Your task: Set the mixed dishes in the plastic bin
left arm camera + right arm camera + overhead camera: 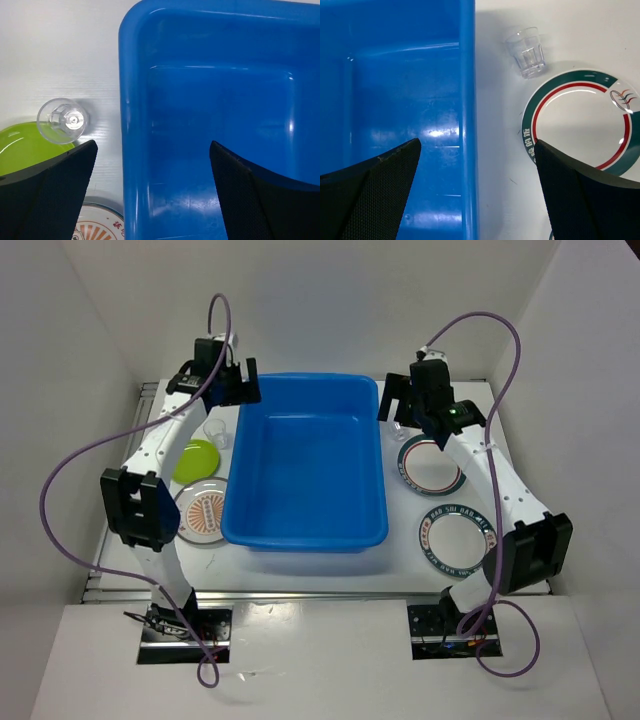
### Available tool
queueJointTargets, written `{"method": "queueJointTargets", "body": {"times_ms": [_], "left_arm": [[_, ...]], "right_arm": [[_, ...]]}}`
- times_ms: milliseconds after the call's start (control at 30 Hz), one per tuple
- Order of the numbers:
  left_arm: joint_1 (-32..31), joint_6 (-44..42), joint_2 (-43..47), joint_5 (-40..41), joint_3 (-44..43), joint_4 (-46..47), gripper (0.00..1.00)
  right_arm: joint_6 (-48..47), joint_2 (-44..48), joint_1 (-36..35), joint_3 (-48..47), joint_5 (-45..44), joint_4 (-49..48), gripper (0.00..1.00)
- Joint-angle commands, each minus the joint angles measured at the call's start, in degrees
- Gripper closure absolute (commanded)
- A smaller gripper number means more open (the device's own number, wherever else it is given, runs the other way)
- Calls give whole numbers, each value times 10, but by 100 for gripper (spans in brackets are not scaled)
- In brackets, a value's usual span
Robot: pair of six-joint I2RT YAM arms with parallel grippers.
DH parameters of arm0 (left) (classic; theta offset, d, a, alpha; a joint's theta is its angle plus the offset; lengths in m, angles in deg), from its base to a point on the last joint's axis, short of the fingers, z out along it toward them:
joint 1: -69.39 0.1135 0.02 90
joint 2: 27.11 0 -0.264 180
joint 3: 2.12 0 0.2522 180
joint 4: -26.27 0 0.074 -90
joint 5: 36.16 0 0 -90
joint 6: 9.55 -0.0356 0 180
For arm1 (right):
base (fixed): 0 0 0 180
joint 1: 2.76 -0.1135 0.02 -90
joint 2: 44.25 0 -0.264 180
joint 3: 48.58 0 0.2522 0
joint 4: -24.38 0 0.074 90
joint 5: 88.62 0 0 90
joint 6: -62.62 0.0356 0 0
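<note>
The blue plastic bin (304, 537) stands mid-table; only its bare floor shows inside. To its left lie a lime-green plate (195, 460), an orange-patterned plate (205, 512) and a clear cup (215, 432). To its right lie two white plates with teal rims (430, 466) (457, 537). My left gripper (240, 390) is open above the bin's far left corner, straddling the rim (131, 125). My right gripper (396, 405) is open above the far right rim (467, 100), with a second clear cup (526, 51) and a teal-rimmed plate (580, 120) beside it. The small teal plate is in view.
White walls close in the table on the left, back and right. Purple cables loop from both arms. In the left wrist view the cup (63, 120) stands at the green plate's (22, 147) edge, with the orange plate (100, 225) below.
</note>
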Motion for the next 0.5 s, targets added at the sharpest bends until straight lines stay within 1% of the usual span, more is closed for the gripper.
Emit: {"method": "queueJointTargets", "body": {"times_ms": [0, 100, 133, 167, 200, 333, 400, 433, 467], "left_arm": [[1, 5, 57, -23, -5, 15, 0], [1, 5, 99, -23, 27, 49, 0], [1, 11, 104, -31, 27, 49, 0], [1, 11, 104, -31, 27, 49, 0], [1, 11, 104, -37, 36, 55, 0], [1, 26, 127, -37, 85, 79, 0], [1, 40, 143, -37, 124, 87, 0], [1, 48, 158, -32, 136, 95, 0], [1, 48, 165, -32, 147, 95, 0]], "right_arm": [[2, 7, 2, 7, 4, -27, 1], [2, 24, 2, 7, 20, -50, 1], [2, 29, 2, 7, 12, -50, 1], [2, 20, 2, 7, -25, -50, 1], [2, 12, 7, -1, -38, -55, 1], [-6, -44, 19, -42, -39, -61, 1], [-6, -91, 49, -79, -37, -55, 4], [1, -107, 62, -92, -26, -48, 9], [1, -132, 76, -103, -8, -47, 17]]}}
